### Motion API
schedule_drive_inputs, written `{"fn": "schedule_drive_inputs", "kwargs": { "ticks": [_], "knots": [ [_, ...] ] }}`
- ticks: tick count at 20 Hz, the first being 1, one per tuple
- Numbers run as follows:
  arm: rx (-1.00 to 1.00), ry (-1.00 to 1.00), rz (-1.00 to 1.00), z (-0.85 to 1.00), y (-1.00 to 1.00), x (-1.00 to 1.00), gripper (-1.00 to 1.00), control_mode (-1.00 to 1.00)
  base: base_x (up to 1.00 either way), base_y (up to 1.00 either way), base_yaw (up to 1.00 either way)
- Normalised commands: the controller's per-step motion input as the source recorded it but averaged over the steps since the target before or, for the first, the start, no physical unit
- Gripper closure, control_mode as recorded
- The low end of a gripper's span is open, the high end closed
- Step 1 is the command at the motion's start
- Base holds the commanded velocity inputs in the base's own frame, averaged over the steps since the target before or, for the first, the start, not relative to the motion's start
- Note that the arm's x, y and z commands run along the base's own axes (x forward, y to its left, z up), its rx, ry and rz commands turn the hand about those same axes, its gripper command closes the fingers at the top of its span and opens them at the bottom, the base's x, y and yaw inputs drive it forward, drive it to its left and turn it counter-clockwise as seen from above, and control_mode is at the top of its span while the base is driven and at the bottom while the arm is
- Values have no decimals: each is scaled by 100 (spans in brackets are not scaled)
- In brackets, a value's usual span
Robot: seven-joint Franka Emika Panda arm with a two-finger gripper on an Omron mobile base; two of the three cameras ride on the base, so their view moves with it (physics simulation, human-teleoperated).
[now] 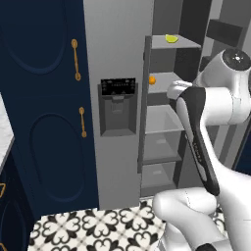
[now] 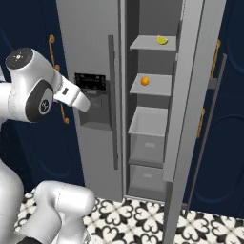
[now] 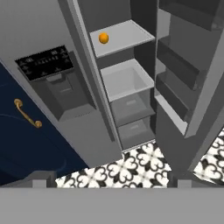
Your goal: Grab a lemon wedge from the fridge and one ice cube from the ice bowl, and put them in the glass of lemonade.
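- Fridge (image 2: 95, 57) stands between navy cabinets (image 1: 44, 122) with gold handles; its right-hand door (image 2: 190, 119) is swung open, its left door, with the black dispenser panel (image 1: 117, 87), is closed.
- Lemon wedge (image 2: 162, 40) lies on the top inner shelf (image 2: 147, 44), toward the shelf's right side in the right base view.
- Small round orange fruit (image 3: 103, 38) sits on the shelf one level below, well apart from the wedge.
- Below that come an open white bin (image 3: 127, 78) and two grey drawers (image 3: 133, 118).
- Pincer (image 3: 109, 183) is well short of the fridge, its two dark fingertips (image 3: 41, 178) wide apart with nothing between them.
- Arm (image 1: 215, 108) is raised in front of the fridge at about the height of the dispenser, touching nothing.
- Floor (image 2: 138, 214) under the fridge is black-and-white patterned tile.
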Motion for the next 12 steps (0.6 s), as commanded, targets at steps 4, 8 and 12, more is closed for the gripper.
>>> {"fn": "schedule_drive_inputs", "kwargs": {
  "ticks": [4,8,12],
  "knots": [
    [0,0,0,-9,0,-50,-100,-100,0,0,0],
    [0,-3,-2,-7,-9,-20,-100,-100,0,0,0],
    [0,-5,-6,-1,-4,-12,-100,100,0,-5,-4]
  ]
}}
